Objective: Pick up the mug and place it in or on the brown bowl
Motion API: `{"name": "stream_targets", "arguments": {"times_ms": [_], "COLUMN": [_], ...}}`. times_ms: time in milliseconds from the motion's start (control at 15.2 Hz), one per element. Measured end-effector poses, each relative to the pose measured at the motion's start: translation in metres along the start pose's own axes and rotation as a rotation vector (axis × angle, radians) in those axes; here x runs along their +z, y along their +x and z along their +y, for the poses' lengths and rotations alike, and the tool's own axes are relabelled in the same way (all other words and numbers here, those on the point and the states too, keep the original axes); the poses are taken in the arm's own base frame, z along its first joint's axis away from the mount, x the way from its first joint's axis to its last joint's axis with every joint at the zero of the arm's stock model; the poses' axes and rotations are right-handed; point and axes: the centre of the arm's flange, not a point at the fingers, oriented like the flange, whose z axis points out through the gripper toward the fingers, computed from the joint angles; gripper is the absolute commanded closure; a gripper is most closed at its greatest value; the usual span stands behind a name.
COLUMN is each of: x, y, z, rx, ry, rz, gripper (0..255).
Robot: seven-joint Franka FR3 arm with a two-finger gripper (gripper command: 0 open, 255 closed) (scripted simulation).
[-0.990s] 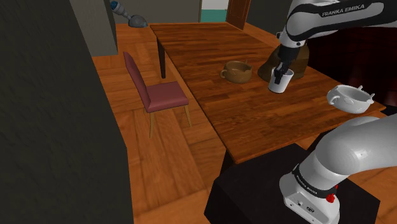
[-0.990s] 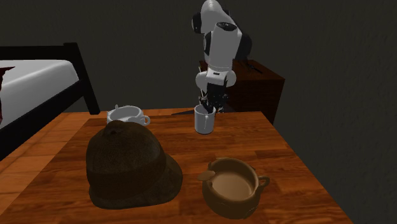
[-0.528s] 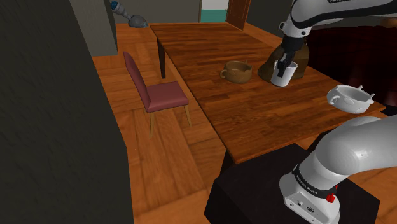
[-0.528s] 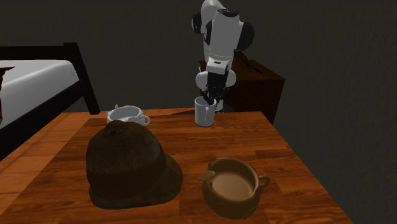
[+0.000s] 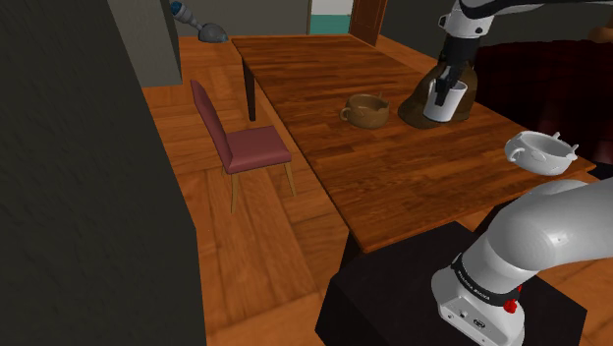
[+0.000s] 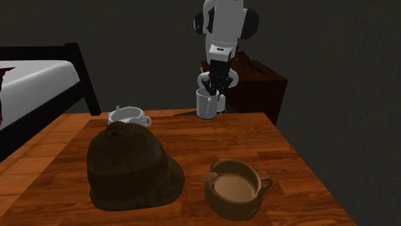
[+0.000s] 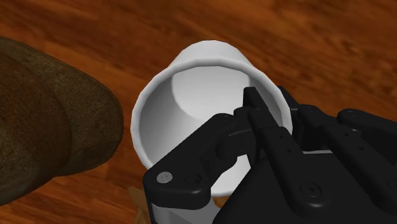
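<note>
Between my fingers (image 7: 256, 108): one white mug (image 7: 191, 95), rim wall clamped by my gripper (image 7: 270, 105), one finger inside and one outside, hanging above the wooden table (image 6: 283, 160), brown hat (image 7: 51, 121) near, brown bowl (image 6: 234, 189) well apart from them.

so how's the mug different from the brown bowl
The mug is white, the brown bowl brown. The mug is tall and narrow; the bowl is low and wide, with a handle on each side. The mug is clasped by its rim in the pincer, while the bowl rests untouched on the table. Both stand mouth up.
</note>
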Motion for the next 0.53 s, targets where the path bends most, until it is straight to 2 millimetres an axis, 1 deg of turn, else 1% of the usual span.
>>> {"name": "stream_targets", "arguments": {"times_ms": [264, 330, 396, 462, 528], "x": [-0.020, -0.023, -0.024, -0.028, -0.027], "y": [-0.002, 0.004, 0.013, 0.024, 0.037], "z": [0.001, 0.003, 0.005, 0.007, 0.010], "rx": [0.000, 0.000, 0.000, 0.000, 0.000], "ry": [0.000, 0.000, 0.000, 0.000, 0.000], "rz": [0.000, 0.000, 0.000, 0.000, 0.000], "gripper": [255, 255, 255, 255, 255]}}
